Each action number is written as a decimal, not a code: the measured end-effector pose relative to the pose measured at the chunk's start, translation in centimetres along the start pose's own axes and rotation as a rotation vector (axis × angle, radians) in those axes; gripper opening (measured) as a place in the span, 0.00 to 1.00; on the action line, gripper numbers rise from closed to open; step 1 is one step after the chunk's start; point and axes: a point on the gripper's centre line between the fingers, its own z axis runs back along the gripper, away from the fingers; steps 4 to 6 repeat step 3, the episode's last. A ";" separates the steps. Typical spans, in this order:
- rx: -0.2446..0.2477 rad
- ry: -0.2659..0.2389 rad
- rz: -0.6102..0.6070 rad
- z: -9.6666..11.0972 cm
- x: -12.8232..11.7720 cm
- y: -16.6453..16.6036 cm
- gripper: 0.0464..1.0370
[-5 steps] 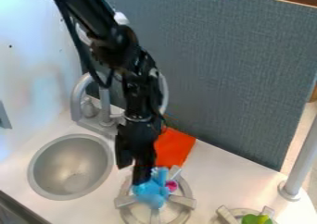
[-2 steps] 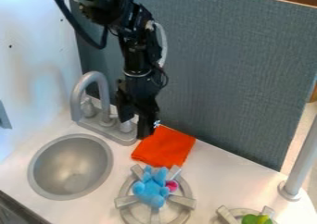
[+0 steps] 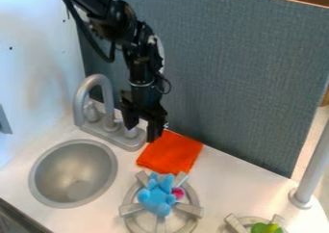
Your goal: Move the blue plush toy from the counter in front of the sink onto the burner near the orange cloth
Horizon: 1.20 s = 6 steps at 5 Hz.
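Note:
The black gripper (image 3: pixel 141 133) hangs near the back, with its fingers parted and nothing between them. It is just beside the faucet base and above the left back corner of an orange cloth (image 3: pixel 171 152), which lies flat on the counter. A light blue plush toy (image 3: pixel 156 196) with a pink spot sits on the left burner (image 3: pixel 131 209), in front of the cloth and well away from the gripper.
A round metal sink (image 3: pixel 72 174) is at the left, with a grey faucet (image 3: pixel 82 99) behind it. At the lower right, a second burner (image 3: pixel 235 224) holds a green object (image 3: pixel 266 228). A grey post (image 3: pixel 311 164) and a grey divider (image 3: pixel 237 73) bound the counter.
The gripper has moved up and back from the blue toy to beside the faucet base. The toy stays on the burner, and more of the cloth shows.

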 end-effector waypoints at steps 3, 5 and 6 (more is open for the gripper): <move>0.045 0.151 -0.053 -5.1 3.8 -0.5 0.96; 0.045 0.151 -0.053 -5.1 3.8 -0.5 0.96; 0.045 0.151 -0.053 -5.1 3.8 -0.5 0.96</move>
